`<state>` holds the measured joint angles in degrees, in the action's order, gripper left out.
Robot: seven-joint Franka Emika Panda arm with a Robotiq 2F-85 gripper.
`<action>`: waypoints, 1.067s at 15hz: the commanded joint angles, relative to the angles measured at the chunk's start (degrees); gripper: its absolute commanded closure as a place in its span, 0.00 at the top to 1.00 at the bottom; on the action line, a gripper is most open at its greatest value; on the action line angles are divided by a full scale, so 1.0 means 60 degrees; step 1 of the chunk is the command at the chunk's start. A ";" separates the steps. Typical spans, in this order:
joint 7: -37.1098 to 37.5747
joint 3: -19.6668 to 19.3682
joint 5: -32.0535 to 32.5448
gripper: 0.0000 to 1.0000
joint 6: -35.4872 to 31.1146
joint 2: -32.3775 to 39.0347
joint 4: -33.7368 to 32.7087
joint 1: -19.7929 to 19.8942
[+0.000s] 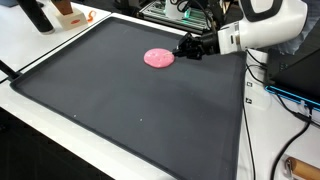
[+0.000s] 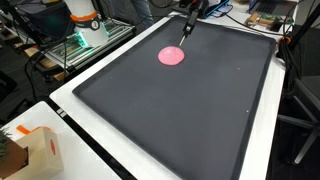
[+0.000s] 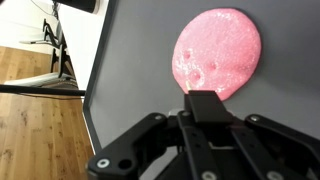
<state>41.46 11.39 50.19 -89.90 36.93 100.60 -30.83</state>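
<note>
This looks like a robotics lab or research workshop. A white robot arm [image 1: 265, 25] with a gripper [image 1: 185, 47] reaches in from the upper right of an exterior view over a white table [image 1: 40, 60] covered by a large dark mat [image 1: 130, 105]. Loose cables [image 1: 292, 100] trail along the right edge there. In an exterior view, a rack of electronics [image 2: 85, 42] with a green glow stands at the upper left, and a cardboard box [image 2: 35, 150] sits at the lower left. The wrist view shows a wood floor [image 3: 35, 125] on the left and metal stand legs [image 3: 58, 55] at the upper left.
</note>
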 commanded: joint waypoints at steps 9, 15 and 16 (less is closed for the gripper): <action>-0.1026 0.0207 -0.0530 0.03 -0.0728 -0.0645 0.0293 0.0791; -0.2023 0.0171 -0.1775 0.03 -0.1442 -0.1560 0.0658 0.1341; -0.2217 0.0153 -0.2015 0.03 -0.1590 -0.1774 0.0769 0.1444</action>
<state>31.32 11.92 42.23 -96.10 30.98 101.17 -24.44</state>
